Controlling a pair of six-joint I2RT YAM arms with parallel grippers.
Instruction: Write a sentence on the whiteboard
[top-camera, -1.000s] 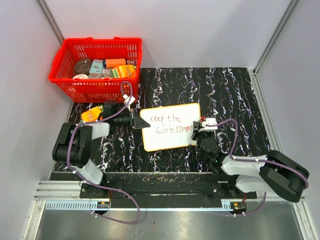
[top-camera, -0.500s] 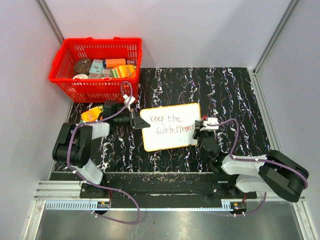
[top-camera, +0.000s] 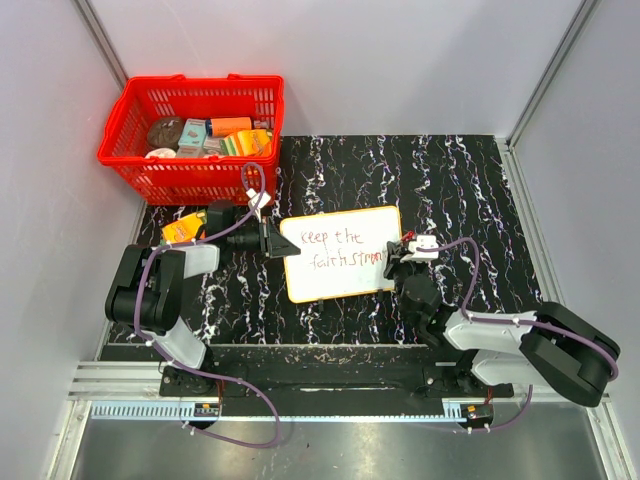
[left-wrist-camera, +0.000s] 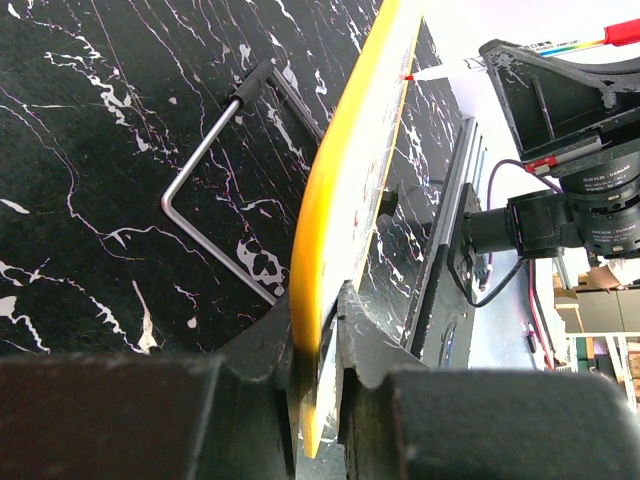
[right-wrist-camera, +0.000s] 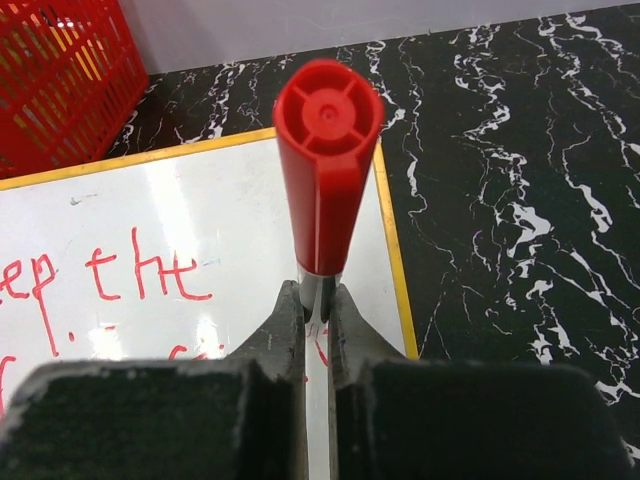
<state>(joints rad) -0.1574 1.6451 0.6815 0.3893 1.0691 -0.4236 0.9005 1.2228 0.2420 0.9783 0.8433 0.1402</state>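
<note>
Left gripper (top-camera: 272, 240) is clamped hard on the whiteboard (top-camera: 340, 285), its jaws pinched almost shut over the rounded orange-yellow rim at the board's left short edge. From the left wrist view the board is a thin, stiff slab seen edge-on, with a bent wire stand (left-wrist-camera: 215, 170) lying behind it on the black, white-veined table (top-camera: 450, 190).

At the board's right end, the right gripper (top-camera: 400, 262) has its jaws closed to a sliver on a red marker (right-wrist-camera: 327, 160). That's a smooth plastic barrel with its ribbed round butt pointing up at the wrist camera and its tip pointing down at the glossy white face.

The sentence (top-camera: 340, 250) runs in two thin reddish lines along the board's long axis, from the left gripper's side toward the right's. "Keep the" is on top and "faith" plus a further word sits below. The end of that word is tucked under the gripper, so I can't read it.

Here's the thing that matters: the marker sits at the far right end of the lower line, close to the right rim, with little bare white beyond it. The right arm is the one on the spot, and I'd judge the writing is all but finished.

The red basket (top-camera: 190, 180), an open plastic lattice, stands just beyond the board's upper-left corner.
</note>
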